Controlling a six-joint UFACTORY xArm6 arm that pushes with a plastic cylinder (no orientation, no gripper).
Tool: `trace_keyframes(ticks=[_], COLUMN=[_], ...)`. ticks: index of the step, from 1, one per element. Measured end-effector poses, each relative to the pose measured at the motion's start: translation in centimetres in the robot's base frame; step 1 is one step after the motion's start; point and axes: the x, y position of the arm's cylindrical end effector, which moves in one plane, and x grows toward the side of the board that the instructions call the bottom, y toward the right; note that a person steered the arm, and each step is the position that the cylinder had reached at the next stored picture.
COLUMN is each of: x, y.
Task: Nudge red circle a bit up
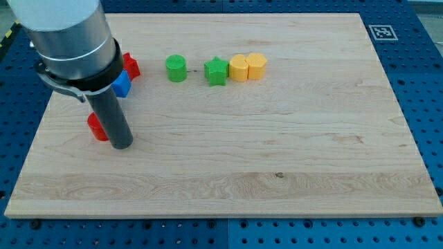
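The red circle [96, 127], a small red round block, is seen at the view's left side of a pale wooden board [277, 152], roughly midway between the board's top and bottom edges. Only its left part is visible, since the rest is hidden behind the dark rod. The rod's lower end, my tip [122, 144], rests on the board just to the right of the red circle and slightly below it, apparently touching it or very nearly so; actual contact cannot be confirmed. No gripper is fitted, so nothing is held and no opening can be reported: the arm ends in the plain rod alone, below a wide grey cylinder [66, 31] that fills the view's top left corner.

Seven blocks are counted in all. Two are red: the circle and a second red block [131, 66] of unclear shape near the top left, partly covered by the arm. One blue block [122, 84], also of unclear shape, lies just below that second red block and appears to touch it. Two are green: a green cylinder [176, 68] and, to its right and apart from it, a green star [217, 71]. Two are yellow: a yellow block [239, 68] just beside the star's right side, and a second yellow block [257, 66] touching the first. These upper blocks form a loose row.

One black-and-white square marker [380, 31] is seen at the board's top right corner. The board lies on a blue perforated table [429, 97].
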Motion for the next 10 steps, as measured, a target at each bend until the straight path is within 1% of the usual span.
trace_keyframes(ticks=[1, 2, 4, 6, 7, 8, 9, 10], x=[0.0, 0.0, 0.0, 0.1, -0.1, -0.1, -0.1, -0.1], y=[0.0, 2.0, 9.0, 10.4, 16.2, 20.6, 20.9, 19.9])
